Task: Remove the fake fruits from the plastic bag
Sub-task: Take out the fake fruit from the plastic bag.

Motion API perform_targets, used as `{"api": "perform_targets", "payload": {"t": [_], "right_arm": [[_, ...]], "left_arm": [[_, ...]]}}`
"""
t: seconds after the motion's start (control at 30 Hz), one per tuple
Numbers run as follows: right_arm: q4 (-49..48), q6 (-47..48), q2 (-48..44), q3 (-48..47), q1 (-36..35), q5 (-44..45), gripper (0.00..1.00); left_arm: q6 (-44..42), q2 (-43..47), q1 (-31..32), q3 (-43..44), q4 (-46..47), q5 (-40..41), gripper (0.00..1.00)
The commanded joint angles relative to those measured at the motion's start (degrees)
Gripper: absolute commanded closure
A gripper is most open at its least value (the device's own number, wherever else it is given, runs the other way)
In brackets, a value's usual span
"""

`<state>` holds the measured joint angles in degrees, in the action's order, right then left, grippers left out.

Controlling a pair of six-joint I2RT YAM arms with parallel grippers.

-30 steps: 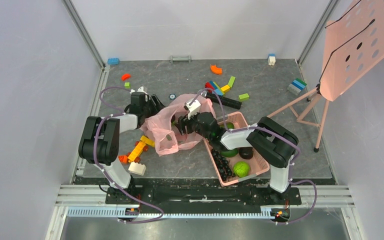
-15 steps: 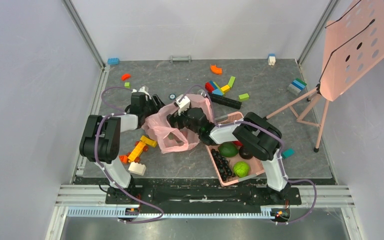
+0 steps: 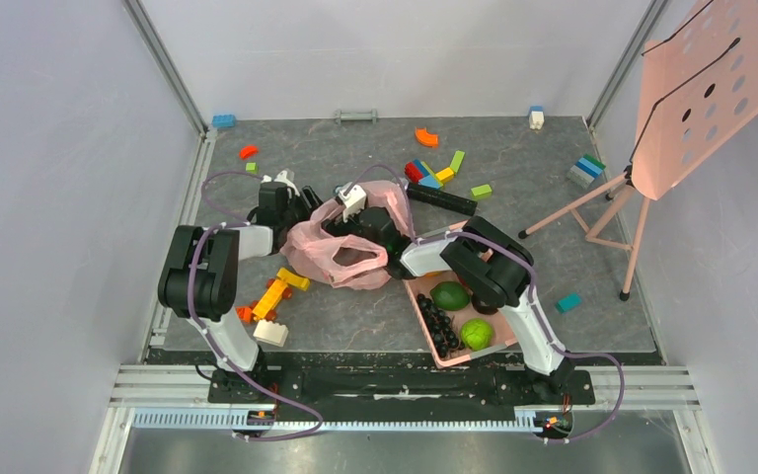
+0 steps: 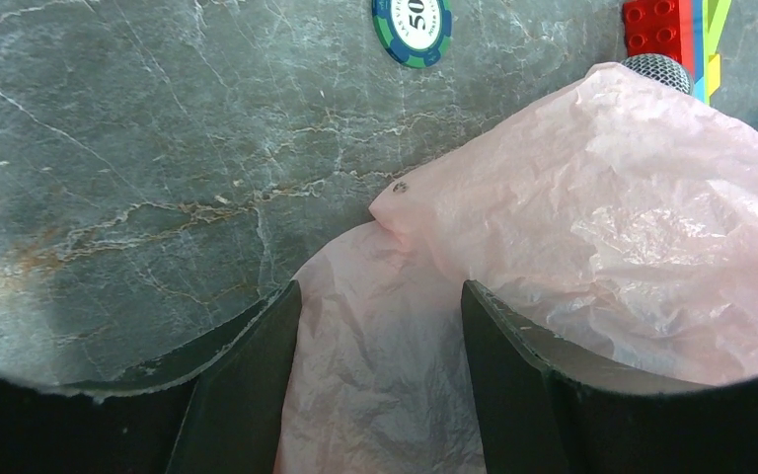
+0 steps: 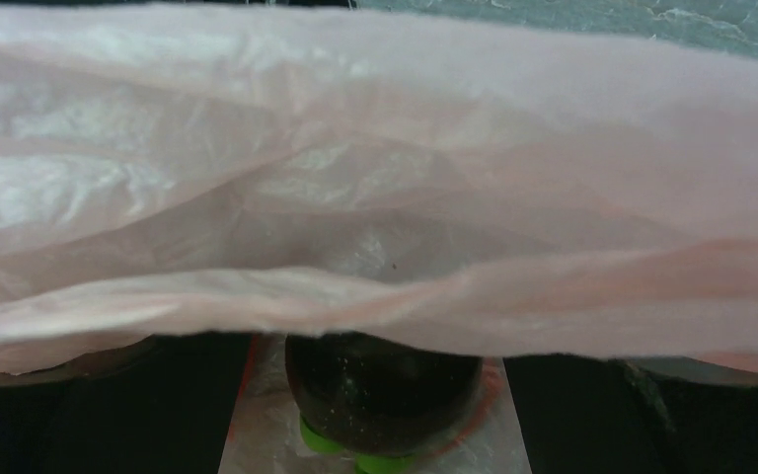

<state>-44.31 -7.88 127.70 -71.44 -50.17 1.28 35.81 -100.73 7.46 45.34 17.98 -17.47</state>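
Observation:
The pink plastic bag [image 3: 326, 259] lies crumpled at mid-table with its mouth open toward the front. My right gripper [image 3: 347, 235] reaches into it from the right. In the right wrist view the gripper [image 5: 377, 400] is open under the bag film [image 5: 375, 197], its jaws either side of a dark round fruit [image 5: 385, 375] with lime-green leaves, gaps on both sides. My left gripper [image 3: 301, 212] sits at the bag's left edge. In its wrist view it [image 4: 375, 296] is open with the bag's film [image 4: 632, 217] lying flat between the jaws. A lime-green bumpy fruit [image 3: 477, 333] sits in the basket.
The rigid pink basket [image 3: 469, 357] at front right also holds a dark green fruit [image 3: 450, 295] and black grapes [image 3: 439, 326]. Toy bricks lie left of the bag [image 3: 274, 293] and behind it [image 3: 434, 173]. A teal block [image 3: 568, 302] and a pink stand [image 3: 701, 89] are at right. A poker chip [image 4: 412, 17] lies nearby.
My right arm has swung left, away from the basket, and the gripper has gone deeper into the bag. The bag's mouth has bunched in around the right gripper. The left arm has stayed put.

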Motion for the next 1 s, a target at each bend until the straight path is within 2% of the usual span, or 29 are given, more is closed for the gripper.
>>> {"api": "perform_targets", "payload": {"t": [0.0, 0.17, 0.23, 0.37, 0.47, 0.67, 0.97], "right_arm": [[1.86, -1.37, 1.49, -3.30, -0.10, -1.10, 0.08], [4.54, -1.99, 2.16, -3.89, -0.10, -1.10, 0.05], [4.97, -2.26, 1.96, -3.75, -0.12, -0.84, 0.10], [5.07, -2.16, 0.97, -3.05, -0.12, -0.41, 0.28], [4.37, -1.63, -1.75, -0.66, -0.14, -0.13, 0.35], [3.34, -0.12, -10.59, 7.14, -0.10, 2.61, 0.37], [4.85, -1.89, -23.30, 17.38, -0.20, 3.65, 0.38]], "left_arm": [[0.80, -1.44, 0.09, 0.10, 0.03, -2.39, 0.33], [1.08, -1.35, 0.09, 0.10, 0.30, -2.73, 0.33], [1.06, -1.47, 0.09, 0.01, 0.39, -2.74, 0.33], [0.99, -1.23, 0.09, -0.14, 0.35, -2.59, 0.32], [0.84, -0.89, 0.13, -0.33, 0.22, -2.14, 0.30], [0.97, -0.54, -0.15, -0.34, -0.18, -1.51, 0.24], [1.19, 0.24, -0.69, -1.24, -0.16, -0.96, 0.23]]}}
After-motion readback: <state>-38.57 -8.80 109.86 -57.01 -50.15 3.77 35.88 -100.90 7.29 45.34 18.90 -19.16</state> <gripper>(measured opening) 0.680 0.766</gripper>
